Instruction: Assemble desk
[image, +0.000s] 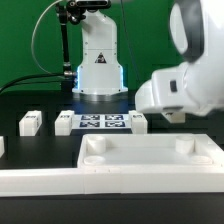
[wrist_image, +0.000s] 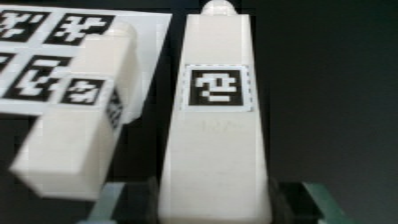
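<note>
In the wrist view a white square leg (wrist_image: 217, 130) with a black-and-white tag lies lengthwise between my fingers (wrist_image: 118, 196). My gripper (wrist_image: 214, 205) is shut on this leg's near end, low over the black table. A second tagged leg (wrist_image: 80, 125) lies just beside it, close to one finger. In the exterior view my gripper is hidden under the white wrist at the held leg (image: 138, 122). The desk panel (image: 150, 152) with its corner sockets lies at the front. Two more legs (image: 30, 122) (image: 62, 122) lie to the exterior view's left.
The marker board (image: 100, 122) lies before the robot base (image: 98, 70); it also shows in the wrist view (wrist_image: 45, 45) beside the second leg. A long white rail (image: 60, 182) runs along the front. Another white piece (image: 2, 146) sits at the exterior view's left edge.
</note>
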